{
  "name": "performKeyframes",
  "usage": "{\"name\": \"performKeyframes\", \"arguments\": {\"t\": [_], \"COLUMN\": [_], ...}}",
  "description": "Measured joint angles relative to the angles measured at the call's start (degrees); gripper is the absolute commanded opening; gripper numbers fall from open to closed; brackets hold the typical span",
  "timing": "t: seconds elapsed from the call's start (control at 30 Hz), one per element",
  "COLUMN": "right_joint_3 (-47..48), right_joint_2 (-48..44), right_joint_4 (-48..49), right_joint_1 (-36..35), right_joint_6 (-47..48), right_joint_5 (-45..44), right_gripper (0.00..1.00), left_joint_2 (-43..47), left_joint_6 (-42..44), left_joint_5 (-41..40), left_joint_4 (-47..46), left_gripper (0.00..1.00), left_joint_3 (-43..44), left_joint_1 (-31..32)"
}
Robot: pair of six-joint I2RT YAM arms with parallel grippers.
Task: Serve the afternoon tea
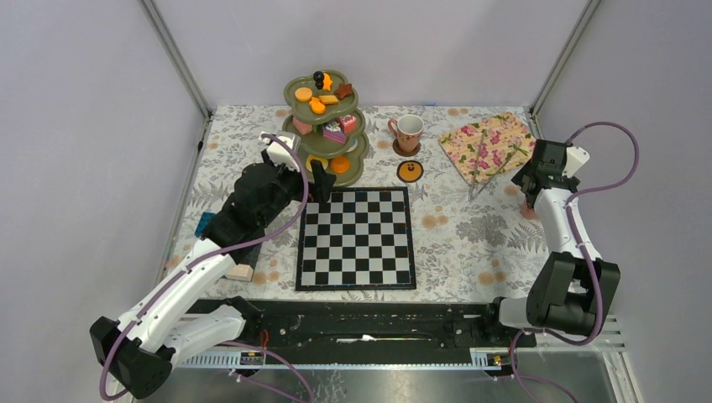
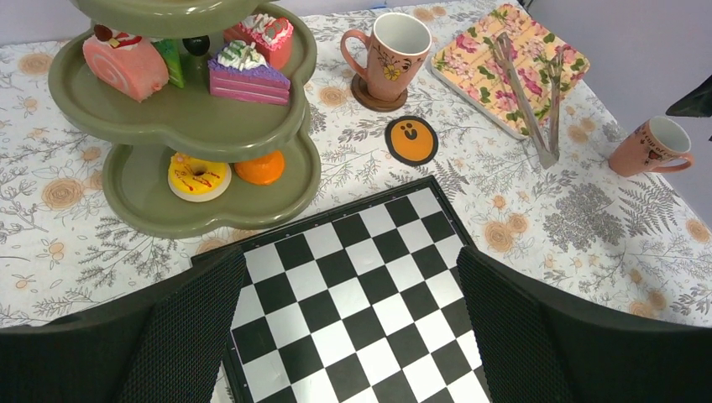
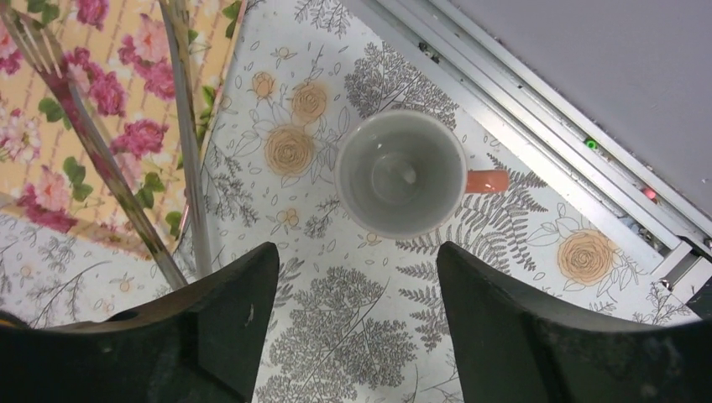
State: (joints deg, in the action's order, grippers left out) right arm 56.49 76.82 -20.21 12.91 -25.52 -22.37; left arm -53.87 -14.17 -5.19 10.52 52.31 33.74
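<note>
Cup (image 3: 401, 174) under the right gripper (image 3: 357, 262) has bare bench (image 3: 353, 344) all round, though tongs (image 3: 186, 143) sit close one side, wall rail (image 3: 520, 117) the other.

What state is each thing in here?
Olive-green three-tier stand: upright, stocked with toy pastries.
Pink cup on brown coaster: upright, empty.
Pink cup beside floral tray: upright, empty.
Orange round coaster: bare.
Metal tongs: lying on floral tray.
Left gripper: open, empty.
Right gripper: open, empty.
</note>
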Motion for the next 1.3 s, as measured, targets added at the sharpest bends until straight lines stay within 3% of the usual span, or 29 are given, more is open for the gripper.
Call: {"name": "performKeyframes", "arguments": {"t": [0.27,0.57,0.67,0.8,0.93,1.3], "right_joint_3": [1.5,2.7,3.0,4.1,4.5,3.9], "right_joint_2": [7.8,16.1,16.5,17.0,17.2,12.3], "right_joint_4": [0.8,1.5,1.4,1.4,1.0,-1.9], "right_joint_1": [0.0,0.0,0.0,0.0,0.1,-1.5], "right_joint_6": [0.1,0.7,1.3,2.8,3.5,5.2], "right_joint_5": [-2.0,-1.9,-1.9,-1.8,0.6,8.6], "right_gripper": [0.68,0.47,0.38,0.14,0.00,0.00], "left_joint_2": [-0.9,-0.6,-0.6,-0.6,-0.7,-1.8], "left_joint_6": [-1.2,-3.9,-4.1,-4.1,-4.1,-3.9], "left_joint_5": [0.7,2.7,3.0,3.3,3.5,3.4], "left_joint_4": [1.0,2.8,3.3,3.6,3.4,3.7], "left_gripper": [0.99,0.99,0.99,0.99,0.99,0.99], "left_joint_3": [2.6,5.4,6.2,7.7,8.4,8.0], "left_joint_1": [0.0,0.0,0.0,0.0,0.0,0.0]}}
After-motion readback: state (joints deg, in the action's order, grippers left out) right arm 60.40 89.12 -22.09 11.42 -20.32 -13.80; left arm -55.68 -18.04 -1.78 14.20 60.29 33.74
